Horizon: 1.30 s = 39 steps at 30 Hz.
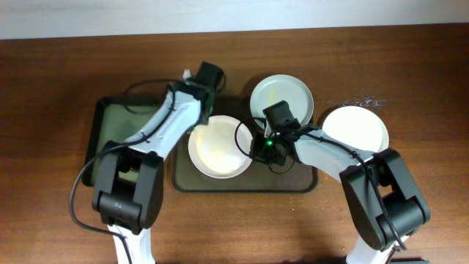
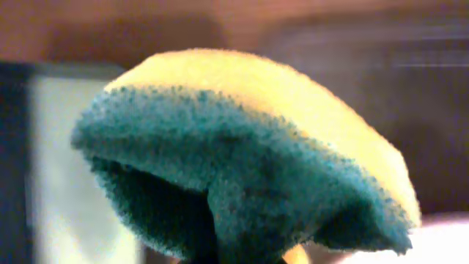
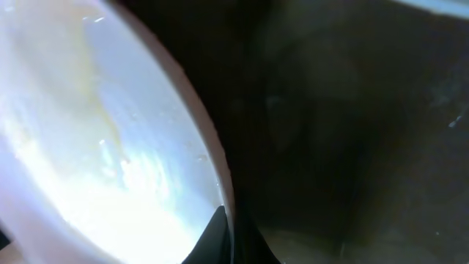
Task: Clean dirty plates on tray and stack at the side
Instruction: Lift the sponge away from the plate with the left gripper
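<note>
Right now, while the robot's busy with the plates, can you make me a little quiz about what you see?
1. How many plates are in view?
2. True or false: the left pincer holds a sponge.
3. The right pincer is shut on the rim of which plate? A: the one lying in the middle of the tray. B: the one farthest right.
Key: 1 three; 2 true; 3 A.

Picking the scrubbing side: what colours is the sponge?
The sponge is yellow over dark green; left wrist view.
</note>
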Motion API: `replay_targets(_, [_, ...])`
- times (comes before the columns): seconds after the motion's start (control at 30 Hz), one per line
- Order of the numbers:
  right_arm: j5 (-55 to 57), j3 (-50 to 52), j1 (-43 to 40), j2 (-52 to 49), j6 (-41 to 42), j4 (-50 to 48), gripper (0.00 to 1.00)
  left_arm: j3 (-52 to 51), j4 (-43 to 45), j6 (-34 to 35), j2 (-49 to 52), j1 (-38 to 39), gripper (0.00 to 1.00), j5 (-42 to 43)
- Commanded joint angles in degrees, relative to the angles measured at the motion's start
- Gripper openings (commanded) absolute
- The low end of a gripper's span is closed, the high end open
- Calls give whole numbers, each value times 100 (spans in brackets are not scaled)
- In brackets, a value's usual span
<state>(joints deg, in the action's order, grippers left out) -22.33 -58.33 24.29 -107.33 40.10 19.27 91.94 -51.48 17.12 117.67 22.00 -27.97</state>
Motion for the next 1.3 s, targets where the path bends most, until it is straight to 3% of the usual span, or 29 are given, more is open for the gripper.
replay_targets(0.0, [197, 114, -33, -122, -87, 85, 4, 737, -398, 144, 61, -4, 0, -175])
replay_targets(0.27, [365, 109, -33, -122, -90, -48, 4, 914, -697, -94, 118, -4, 0, 1987])
replay_targets(0.43, [505, 109, -33, -122, -269, -313, 20, 914, -815, -227, 280, -15, 0, 2052])
replay_targets(0.53, [494, 109, -26, -142, -282, -315, 18, 914, -817, -223, 378, -76, 0, 2074])
replay_targets(0.6, [400, 109, -26, -142, -282, -223, 4, 914, -813, -221, 385, -149, 0, 2090])
replay_targets(0.8, [520, -210, -26, 26, -476, 527, 4, 914, -776, -219, 385, -424, 0, 2286])
replay_targets(0.97, [1991, -789, 170, 566, -846, 2035, 4, 914, -778, -219, 385, -566, 0, 2291])
replay_targets(1.27, [4638, -1445, 1165, 1331, -811, 3574, 4, 914, -774, -221, 385, -551, 0, 2870])
